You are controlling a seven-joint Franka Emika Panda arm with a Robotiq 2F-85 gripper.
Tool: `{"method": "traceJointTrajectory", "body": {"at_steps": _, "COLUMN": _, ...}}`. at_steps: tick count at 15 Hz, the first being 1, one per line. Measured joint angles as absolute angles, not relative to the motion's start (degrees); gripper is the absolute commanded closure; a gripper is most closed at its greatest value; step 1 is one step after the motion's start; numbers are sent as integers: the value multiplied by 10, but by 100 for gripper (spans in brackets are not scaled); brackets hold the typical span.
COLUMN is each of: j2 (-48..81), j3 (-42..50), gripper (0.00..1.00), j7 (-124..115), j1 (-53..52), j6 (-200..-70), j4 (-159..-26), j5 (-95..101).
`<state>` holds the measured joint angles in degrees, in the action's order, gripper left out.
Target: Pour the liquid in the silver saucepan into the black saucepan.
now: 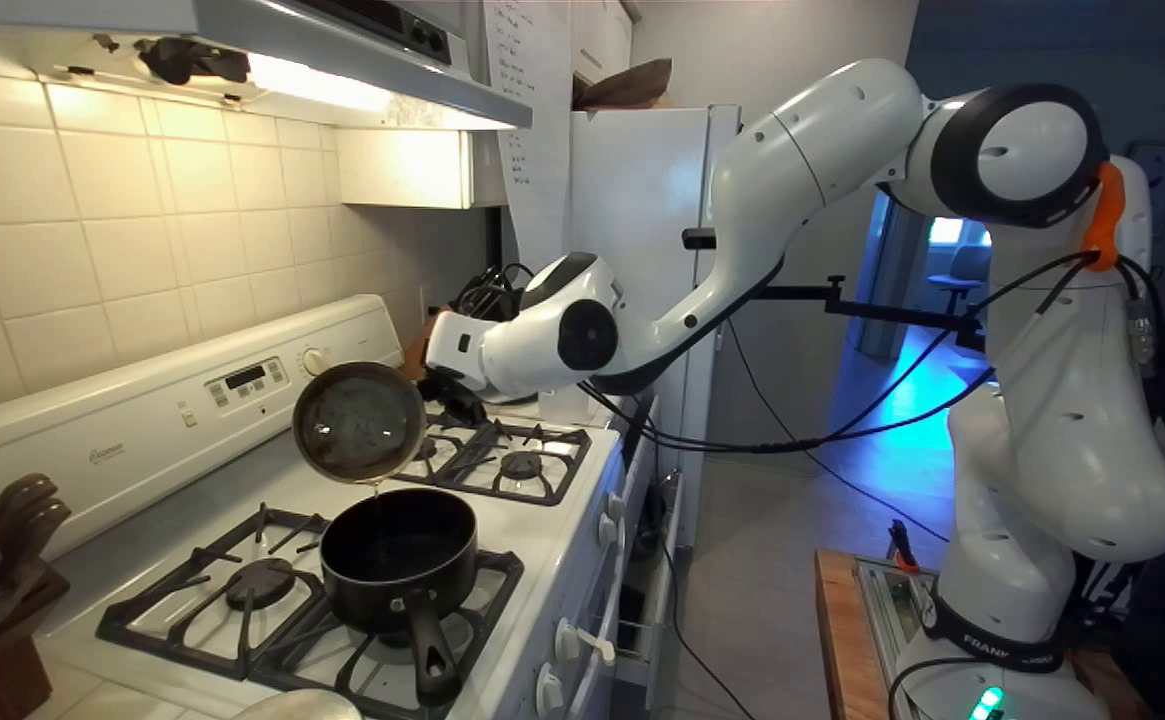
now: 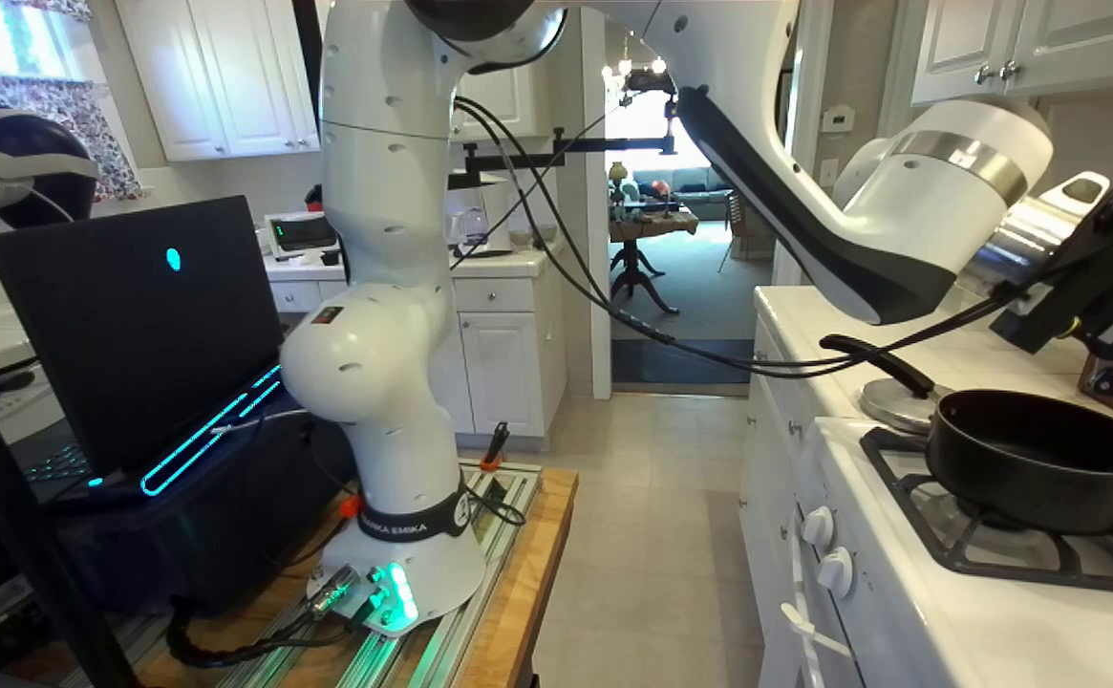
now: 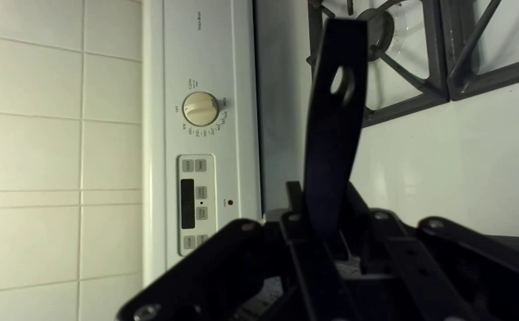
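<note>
Silver-grey and brown-tinged, the silver saucepan point(image 1: 358, 415) hangs tipped nearly on edge just above the black saucepan point(image 1: 367, 595), its inside showing in an exterior view. A thin thread of liquid point(image 1: 376, 491) drops from its lower rim into the black saucepan, which stands upright on the stove grate point(image 2: 1062, 576). Also higher than the black saucepan, the jaws are closed on the silver saucepan's dark handle point(image 3: 331, 147); the pan's body lies just beside them, and the handle's holed end sticks out beyond.
</note>
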<state>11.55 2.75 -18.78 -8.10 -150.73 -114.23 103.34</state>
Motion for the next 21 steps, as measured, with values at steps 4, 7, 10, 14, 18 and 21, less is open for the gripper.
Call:
{"method": "traceJointTrajectory", "body": {"at_steps": 4, "j2": 115, "j3": 27, "gripper": 94, "j7": -202, "j1": -85, "j6": -1500, "j4": -1143, "j5": 1048}}
{"method": "traceJointTrajectory", "body": {"at_steps": 7, "j2": 115, "j3": 27, "gripper": 94, "j7": -217, "j1": -87, "j6": -1494, "j4": -1143, "j5": 1064}}
{"method": "traceJointTrajectory", "body": {"at_steps": 10, "j2": 115, "j3": 26, "gripper": 94, "j7": -233, "j1": -89, "j6": -1484, "j4": -1144, "j5": 1080}}
{"method": "traceJointTrajectory", "body": {"at_steps": 14, "j2": 115, "j3": 25, "gripper": 94, "j7": -242, "j1": -91, "j6": -1478, "j4": -1146, "j5": 1088}}
{"method": "traceJointTrajectory", "body": {"at_steps": 18, "j2": 115, "j3": 25, "gripper": 94, "j7": -243, "j1": -92, "j6": -1477, "j4": -1147, "j5": 1088}}
{"method": "traceJointTrajectory", "body": {"at_steps": 21, "j2": 114, "j3": 25, "gripper": 94, "j7": -243, "j1": -92, "j6": -1477, "j4": -1150, "j5": 1088}}
